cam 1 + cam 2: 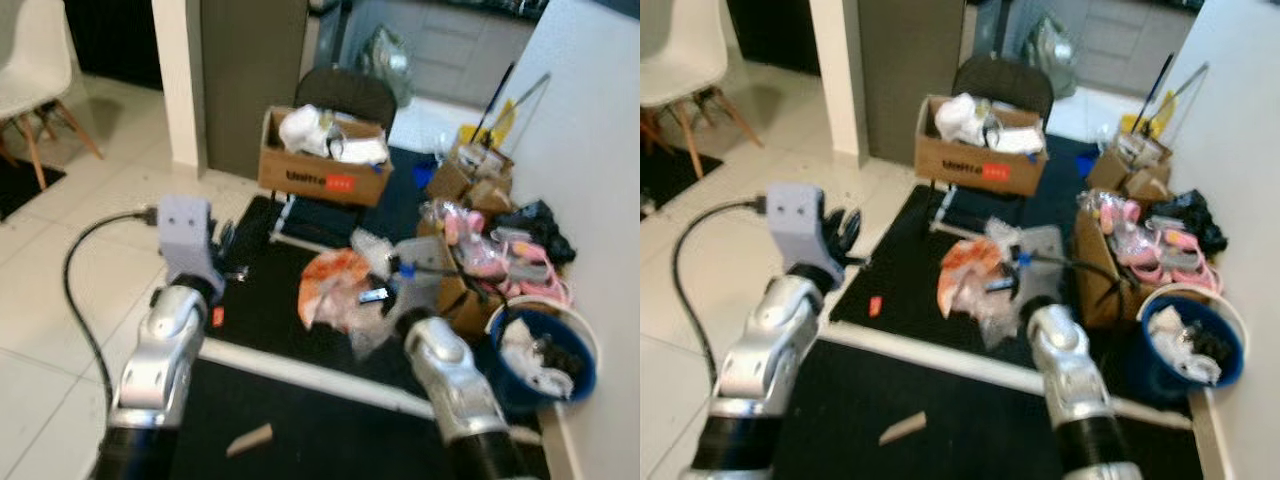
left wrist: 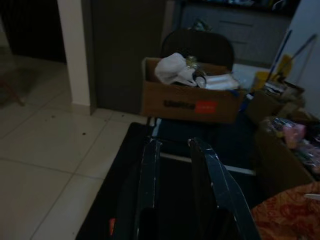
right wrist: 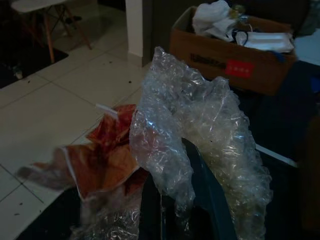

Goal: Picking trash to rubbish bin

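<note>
Pale tiled floor (image 1: 90,215) with a black mat (image 1: 270,290) laid over it; white wall (image 1: 590,150) along the right, a white pillar (image 1: 178,80) beside a dark grey panel (image 1: 250,70) at the back. White chair with wooden legs (image 1: 35,80) stands far left; a dark chair (image 1: 345,95) sits behind an open cardboard box (image 1: 325,165). Grey cabinets (image 1: 450,50) farther back, light dim and even.
</note>
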